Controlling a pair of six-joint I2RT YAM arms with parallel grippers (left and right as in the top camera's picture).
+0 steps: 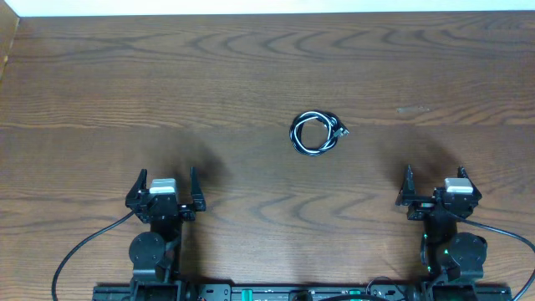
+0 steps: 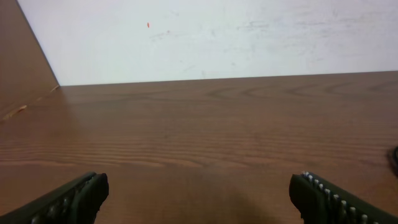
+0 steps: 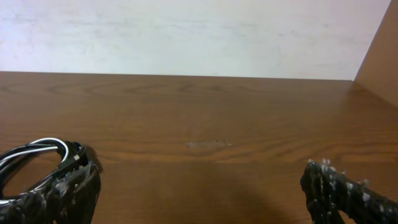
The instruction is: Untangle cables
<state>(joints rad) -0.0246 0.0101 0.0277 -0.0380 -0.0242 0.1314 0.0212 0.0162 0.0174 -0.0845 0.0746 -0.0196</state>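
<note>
The cables (image 1: 315, 133) lie about the middle of the table (image 1: 100, 84), a little nearer its right edge, well apart from both arms. The left gripper (image 1: 165, 177) and the right gripper (image 1: 435, 177) rest near the front edge, both wide open and empty, I think because the work is not yet begun. One cable is black and one white, wound together into one small ring, with the plugs (image 1: 341, 130) sticking out at its right side.

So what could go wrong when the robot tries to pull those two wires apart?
The thin black and white cables lie wound into one small coil, so the left gripper or right gripper might pinch both cords together, or scrape the brown wooden table. Pulling only one end could tighten the loop.
</note>
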